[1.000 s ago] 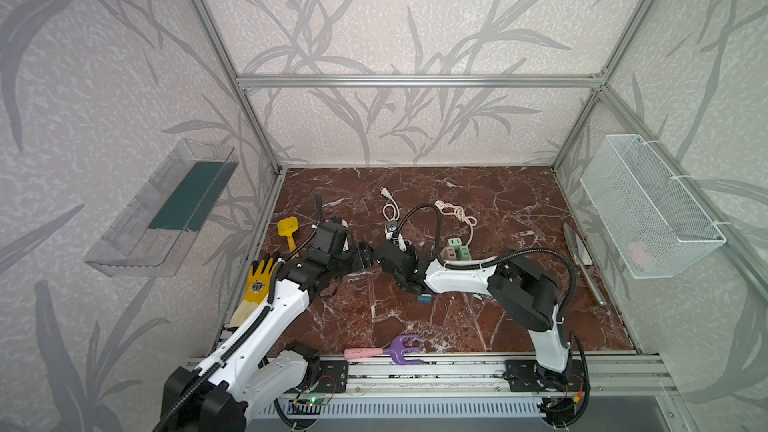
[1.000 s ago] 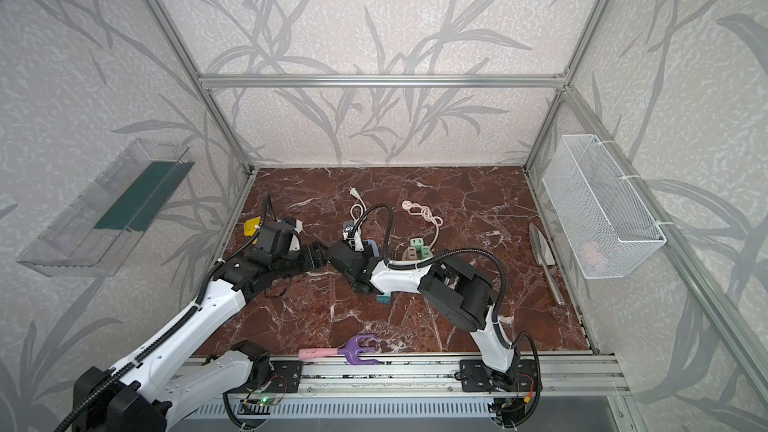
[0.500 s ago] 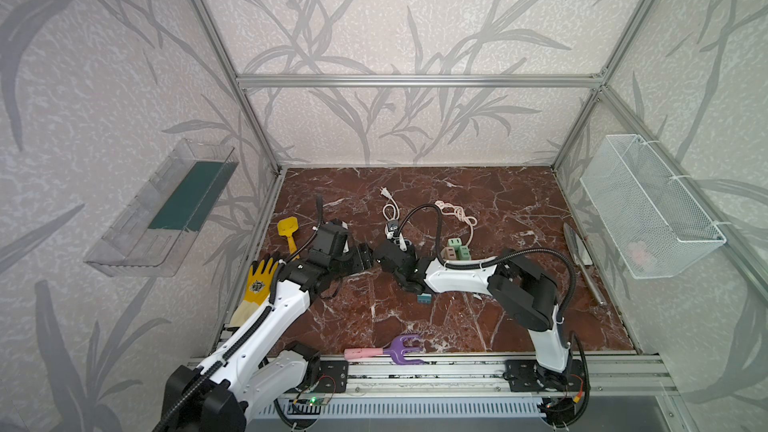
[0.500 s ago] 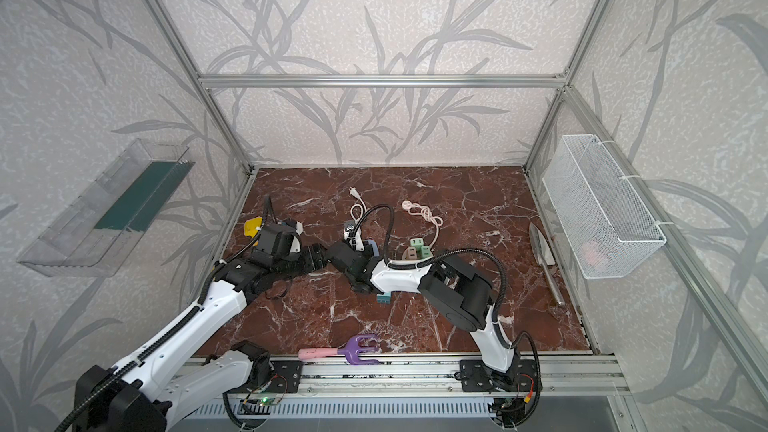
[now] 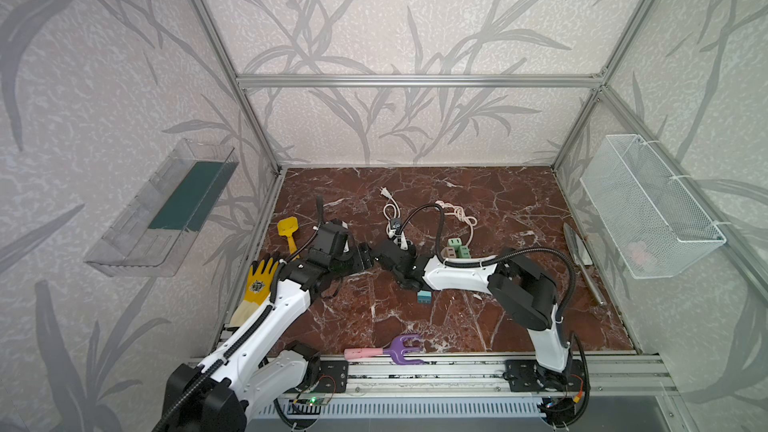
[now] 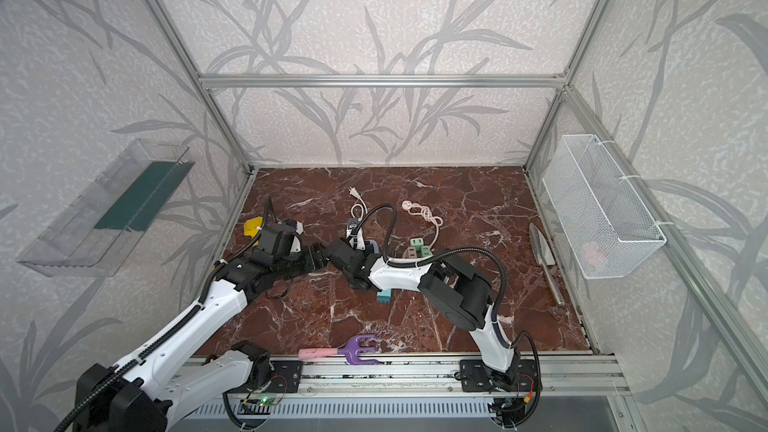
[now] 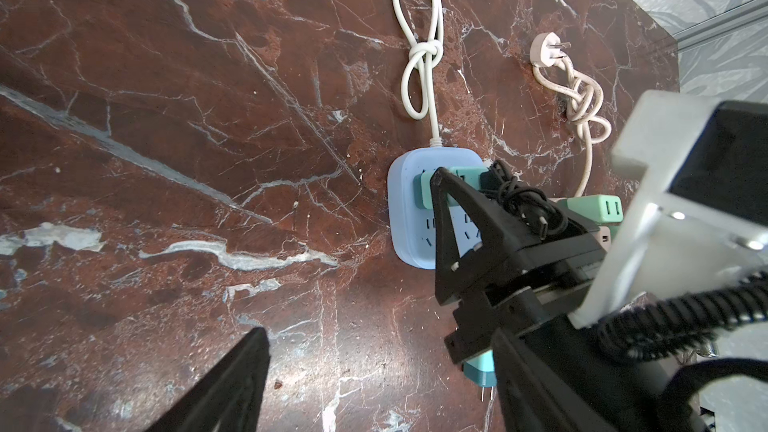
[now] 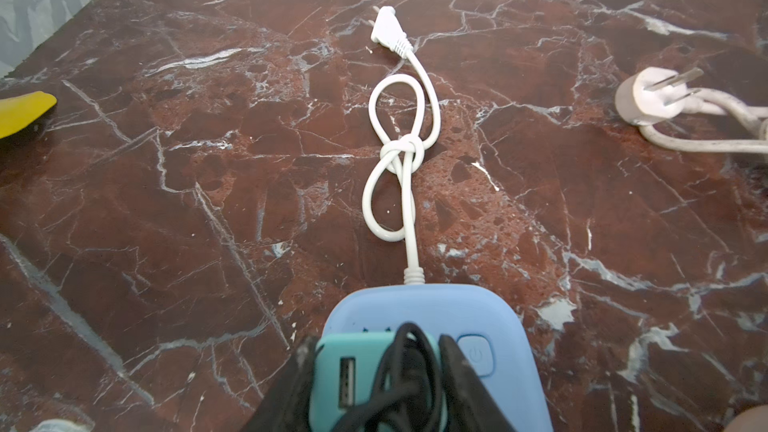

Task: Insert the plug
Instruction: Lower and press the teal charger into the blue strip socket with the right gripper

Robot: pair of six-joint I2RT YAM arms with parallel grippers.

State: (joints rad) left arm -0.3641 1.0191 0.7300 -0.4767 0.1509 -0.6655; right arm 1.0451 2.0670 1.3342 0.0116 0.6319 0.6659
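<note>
The plug (image 8: 353, 376) is a teal block with a USB slot and a black cable bundled on it. It stands on the light-blue power strip (image 8: 478, 313), and my right gripper (image 8: 376, 351) is shut on its two sides. The left wrist view shows the same grip on the plug (image 7: 428, 197) over the strip (image 7: 411, 226). My left gripper (image 7: 378, 338) is open over bare marble beside the strip, holding nothing. In both top views the left gripper (image 5: 368, 259) (image 6: 320, 255) nearly meets the right gripper (image 5: 402, 243) (image 6: 353, 245).
A second teal adapter (image 5: 424, 297) lies loose by the right wrist. The strip's knotted white cord (image 5: 390, 214), a pink cord (image 5: 457, 214) and green and beige adapters (image 5: 457, 251) lie behind. A yellow scoop (image 5: 286, 230), glove (image 5: 259, 280), purple rake (image 5: 399, 349) and trowel (image 5: 582, 255) ring the floor.
My left gripper has stayed almost still near the right gripper. The right gripper has stayed shut on the plug at the strip.
</note>
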